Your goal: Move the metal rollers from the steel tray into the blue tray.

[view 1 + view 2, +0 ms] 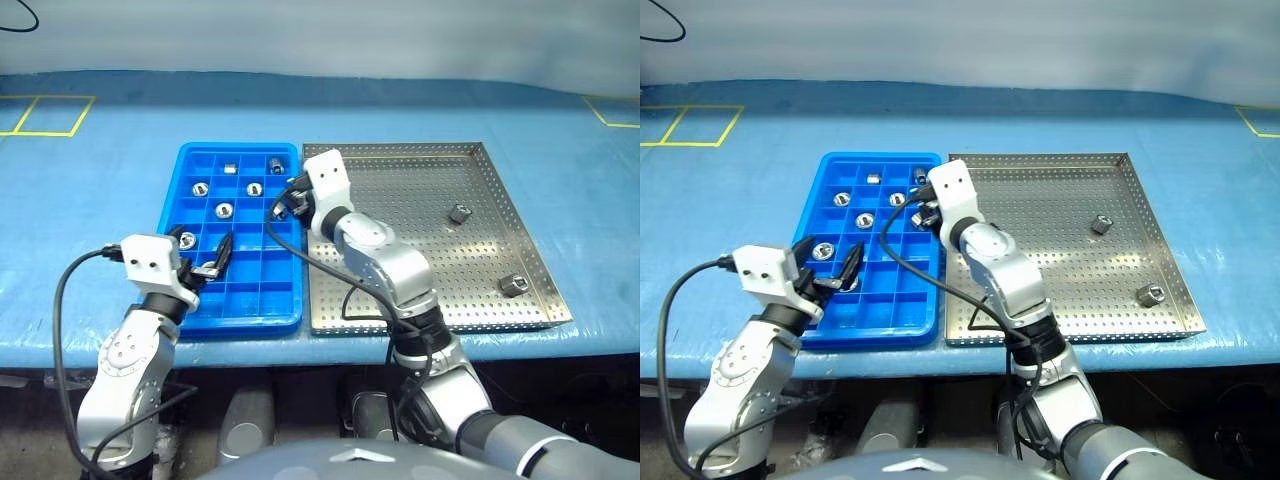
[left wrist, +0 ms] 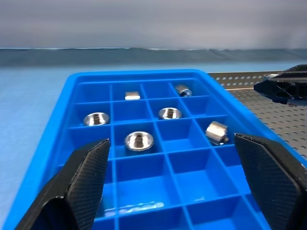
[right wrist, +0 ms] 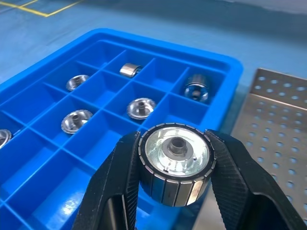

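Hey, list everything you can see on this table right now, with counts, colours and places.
blue tray: one, bright blue, beside the steel tray
steel tray: one, silver, perforated
rollers in blue tray: at least six, silver, in separate compartments
rollers in steel tray: two, silver, apart on its far side from the blue tray
held roller: one, silver, over the blue tray's edge
table cover: one, blue
tape marks: yellow, far corners
left tool: black, open, over the blue tray
right tool: black, shut on the held roller
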Robot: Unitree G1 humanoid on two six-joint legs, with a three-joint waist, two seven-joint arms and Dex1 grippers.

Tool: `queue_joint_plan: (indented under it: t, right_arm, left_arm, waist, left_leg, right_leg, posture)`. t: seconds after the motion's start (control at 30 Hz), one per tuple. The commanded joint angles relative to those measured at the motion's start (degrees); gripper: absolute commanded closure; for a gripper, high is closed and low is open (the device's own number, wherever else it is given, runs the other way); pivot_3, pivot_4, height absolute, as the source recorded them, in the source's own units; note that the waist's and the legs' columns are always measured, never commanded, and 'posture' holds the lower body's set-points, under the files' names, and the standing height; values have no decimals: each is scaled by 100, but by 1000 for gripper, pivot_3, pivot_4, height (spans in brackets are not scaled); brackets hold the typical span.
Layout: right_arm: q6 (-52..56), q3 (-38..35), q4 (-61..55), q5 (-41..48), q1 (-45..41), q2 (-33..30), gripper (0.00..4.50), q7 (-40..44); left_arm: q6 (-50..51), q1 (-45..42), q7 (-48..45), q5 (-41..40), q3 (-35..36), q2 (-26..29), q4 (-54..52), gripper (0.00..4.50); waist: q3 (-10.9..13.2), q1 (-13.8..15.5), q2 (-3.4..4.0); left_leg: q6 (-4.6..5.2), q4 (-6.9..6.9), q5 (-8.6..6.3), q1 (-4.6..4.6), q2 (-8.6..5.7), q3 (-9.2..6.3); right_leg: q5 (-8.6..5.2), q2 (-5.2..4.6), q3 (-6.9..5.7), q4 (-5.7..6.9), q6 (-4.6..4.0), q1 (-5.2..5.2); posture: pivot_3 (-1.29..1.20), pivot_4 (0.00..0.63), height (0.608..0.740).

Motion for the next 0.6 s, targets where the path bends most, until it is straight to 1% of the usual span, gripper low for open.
queue_joint_plan:
  t: [0.03,0.27,0.43,0.6]
  right_arm:
    - [-343,151,98,-36,-178,145,2731,155]
    - [-607,311,721,-37,-225,420,2731,410]
    - [-790,397,1156,-125,-231,447,2731,492]
    - [-879,326,1504,-116,-201,452,2731,484]
  left_arm:
    - [-146,114,80,40,111,-13,-387,0]
    - [-126,289,180,-44,225,-46,-522,0]
    - [-108,295,205,-52,170,-43,-508,0]
    - [-58,218,190,-61,92,-32,-436,0]
  waist:
    - [0,40,0]
    - [0,139,0]
    - [0,190,0]
    - [-1,196,-1]
  left_leg:
    - [0,0,0,1,1,0]
    - [-2,1,2,6,5,-2]
    - [-2,-2,2,4,5,-2]
    - [-2,-2,2,8,5,-1]
  right_leg:
    - [-1,1,-1,1,-2,0]
    - [-7,4,-5,3,-8,2]
    - [-5,5,-5,2,-9,-1]
    - [-8,5,-5,2,-8,3]
  posture:
    - [272,150,740]
    - [303,150,740]
    - [300,150,740]
    - [277,150,740]
